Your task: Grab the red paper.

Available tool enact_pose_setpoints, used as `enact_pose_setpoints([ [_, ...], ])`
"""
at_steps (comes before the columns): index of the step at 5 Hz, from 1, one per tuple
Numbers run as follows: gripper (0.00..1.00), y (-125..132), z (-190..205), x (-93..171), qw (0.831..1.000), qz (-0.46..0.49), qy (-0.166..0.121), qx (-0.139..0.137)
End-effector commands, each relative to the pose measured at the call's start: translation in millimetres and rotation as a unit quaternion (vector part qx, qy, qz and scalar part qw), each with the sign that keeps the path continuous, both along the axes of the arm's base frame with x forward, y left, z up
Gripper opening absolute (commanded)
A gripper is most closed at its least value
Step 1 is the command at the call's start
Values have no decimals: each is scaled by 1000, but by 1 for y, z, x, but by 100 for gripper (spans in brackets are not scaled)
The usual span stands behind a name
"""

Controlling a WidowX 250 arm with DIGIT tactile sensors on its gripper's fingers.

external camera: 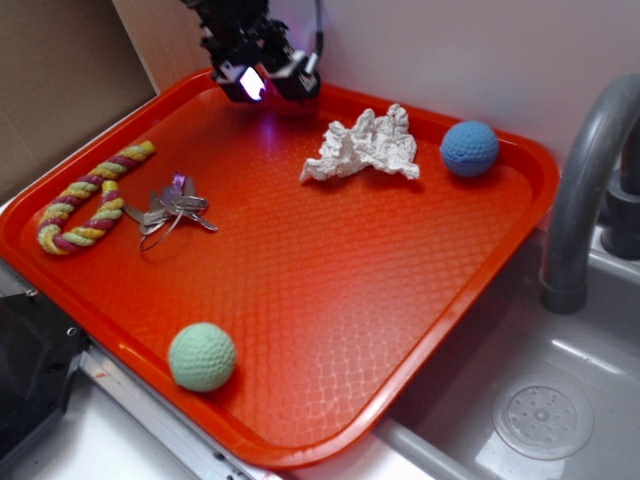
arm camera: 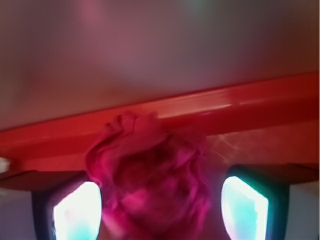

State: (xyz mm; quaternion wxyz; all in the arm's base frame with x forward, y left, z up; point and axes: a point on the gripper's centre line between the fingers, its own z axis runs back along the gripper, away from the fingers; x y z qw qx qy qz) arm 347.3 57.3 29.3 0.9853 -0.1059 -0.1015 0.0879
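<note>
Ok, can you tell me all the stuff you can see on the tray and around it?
tray: 1, orange-red, beside the sink
red paper: 1, dark red wad, by the tray's far rim, between the gripper's fingers
white paper: 1, crumpled, far side of tray
blue ball: 1, far right corner
green ball: 1, near edge
rope toy: 1, yellow, green and pink, left side
keys: 1 bunch, silver, beside the rope toy
sink: 1, grey, right
faucet: 1, grey, over the sink
gripper: 1, black, far edge, around the red paper

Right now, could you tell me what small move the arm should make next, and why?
Probably close the fingers: in the wrist view the red paper sits between them near the tray's rim, with a gap on the right side, so it does not look gripped yet.
</note>
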Motion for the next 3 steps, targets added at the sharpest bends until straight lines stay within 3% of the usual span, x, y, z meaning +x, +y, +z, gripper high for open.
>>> enact_pose_setpoints([
  [1, 100, -26, -6, 13, 997, -70, -11, 15],
  [2, 0, -29, -13, 10, 997, -67, -5, 32],
  [3, 0, -30, -16, 5, 996, -59, -2, 60],
])
